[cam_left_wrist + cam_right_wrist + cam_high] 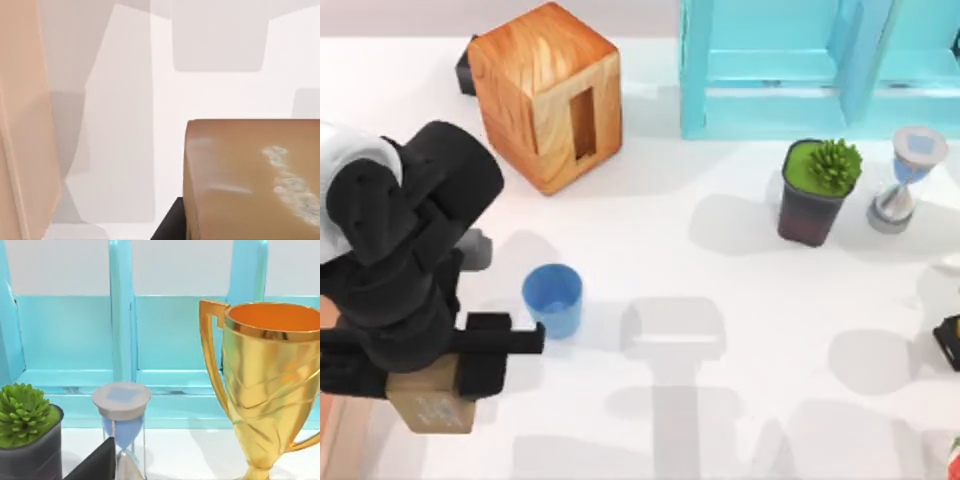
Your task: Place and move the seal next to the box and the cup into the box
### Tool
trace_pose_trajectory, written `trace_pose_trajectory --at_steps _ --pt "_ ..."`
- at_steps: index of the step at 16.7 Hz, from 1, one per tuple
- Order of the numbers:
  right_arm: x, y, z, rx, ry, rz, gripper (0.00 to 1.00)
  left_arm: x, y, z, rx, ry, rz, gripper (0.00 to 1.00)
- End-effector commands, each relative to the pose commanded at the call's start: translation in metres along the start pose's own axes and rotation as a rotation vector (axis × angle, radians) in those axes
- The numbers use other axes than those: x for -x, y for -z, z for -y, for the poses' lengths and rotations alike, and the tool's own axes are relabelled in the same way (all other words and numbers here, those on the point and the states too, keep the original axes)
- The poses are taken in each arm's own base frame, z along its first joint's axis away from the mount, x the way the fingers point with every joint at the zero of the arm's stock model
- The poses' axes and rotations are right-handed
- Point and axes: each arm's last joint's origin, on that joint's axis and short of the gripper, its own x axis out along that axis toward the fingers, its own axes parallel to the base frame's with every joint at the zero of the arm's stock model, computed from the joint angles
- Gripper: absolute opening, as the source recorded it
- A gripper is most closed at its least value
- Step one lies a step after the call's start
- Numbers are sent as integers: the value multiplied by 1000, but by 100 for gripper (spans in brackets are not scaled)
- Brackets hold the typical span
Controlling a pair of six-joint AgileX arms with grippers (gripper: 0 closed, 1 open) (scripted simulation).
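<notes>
White table [720,300] with blue cup [552,299], slotted wooden cube [545,95], turquoise shelf [820,65], potted plant [817,190], hourglass [905,178].

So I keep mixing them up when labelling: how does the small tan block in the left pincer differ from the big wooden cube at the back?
The seal is small and matte tan with faint white markings; the wooden cube is far larger, glossy orange-brown, grained.
The cube has a slot in one face; the seal shows none.
The seal sits at the left pincer near the table's front left; the cube stands free at the back.
Both are blocky.
</notes>
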Motion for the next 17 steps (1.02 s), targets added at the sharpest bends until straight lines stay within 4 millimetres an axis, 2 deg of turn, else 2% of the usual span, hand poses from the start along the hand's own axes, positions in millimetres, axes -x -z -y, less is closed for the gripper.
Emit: trace_pose_trajectory --at_steps 3,7,17 --pt "0 0 0 0 0 0 100 -18 2 -1 1 -2 -4 0" --pt "0 0 0 0 0 0 100 -19 2 -1 1 -2 -5 0" --pt "0 0 0 0 0 0 100 -19 2 -1 1 -2 -5 75"
